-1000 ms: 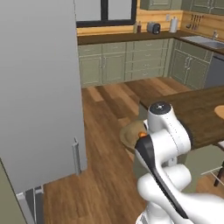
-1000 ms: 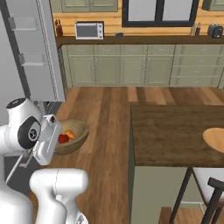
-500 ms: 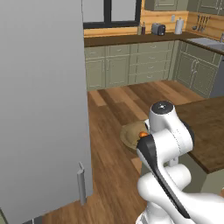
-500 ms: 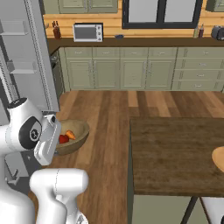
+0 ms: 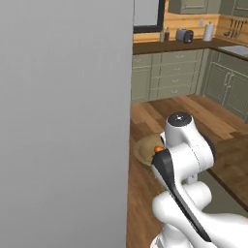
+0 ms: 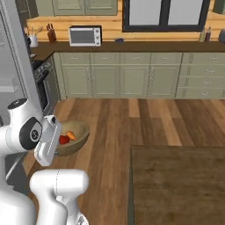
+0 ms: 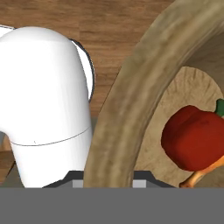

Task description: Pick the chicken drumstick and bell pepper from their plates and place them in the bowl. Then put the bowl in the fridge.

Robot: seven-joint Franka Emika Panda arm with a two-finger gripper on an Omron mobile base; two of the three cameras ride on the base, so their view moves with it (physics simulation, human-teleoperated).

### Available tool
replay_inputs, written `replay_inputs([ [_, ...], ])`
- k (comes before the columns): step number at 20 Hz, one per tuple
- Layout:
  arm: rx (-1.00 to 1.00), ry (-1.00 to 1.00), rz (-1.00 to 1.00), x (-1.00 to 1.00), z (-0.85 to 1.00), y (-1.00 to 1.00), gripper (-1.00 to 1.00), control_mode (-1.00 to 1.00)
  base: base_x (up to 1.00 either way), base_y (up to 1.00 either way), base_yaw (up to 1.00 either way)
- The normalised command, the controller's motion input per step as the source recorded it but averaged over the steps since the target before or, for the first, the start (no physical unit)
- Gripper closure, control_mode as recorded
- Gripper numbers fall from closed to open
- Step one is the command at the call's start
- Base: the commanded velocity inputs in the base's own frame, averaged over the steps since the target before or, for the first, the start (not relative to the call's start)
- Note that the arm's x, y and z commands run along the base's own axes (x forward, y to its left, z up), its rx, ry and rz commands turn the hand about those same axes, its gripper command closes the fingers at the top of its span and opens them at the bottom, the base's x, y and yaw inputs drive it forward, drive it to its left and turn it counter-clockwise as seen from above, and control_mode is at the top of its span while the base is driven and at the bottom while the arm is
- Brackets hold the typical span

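In the left base view, a grey fridge door [image 5: 65, 121] is seen beside the arm. The bowl [image 6: 74, 135] is carried above the wooden floor [image 6: 145, 123]; in the hand view its thick rim [image 7: 127, 100] is seen directly in front of the gripper, which is taken to be clamped on it, though the fingertips are hidden. Inside the bowl, right of the gripped rim, the bell pepper [image 7: 194, 138] is lying, with the chicken drumstick [image 6: 70, 136] touching it.

bowl [image 6: 74, 136] | holds bell pepper [image 7: 194, 139], chicken drumstick [image 6: 70, 136]
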Motion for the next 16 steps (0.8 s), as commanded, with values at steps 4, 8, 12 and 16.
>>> replay_inputs([
  [4,0.00,0.00,0.00,0.00,0.00,0.00,1.00,1.00,0.93,-0.06,0.00],
  [8,0.00,0.00,0.00,0.00,0.00,0.00,1.00,1.00,0.74,-0.06,0.01],
  [12,0.00,0.00,0.00,0.00,0.00,0.00,1.00,1.00,0.45,0.00,0.05],
  [16,0.00,0.00,0.00,0.00,0.00,0.00,1.00,1.00,0.34,0.00,0.09],
])
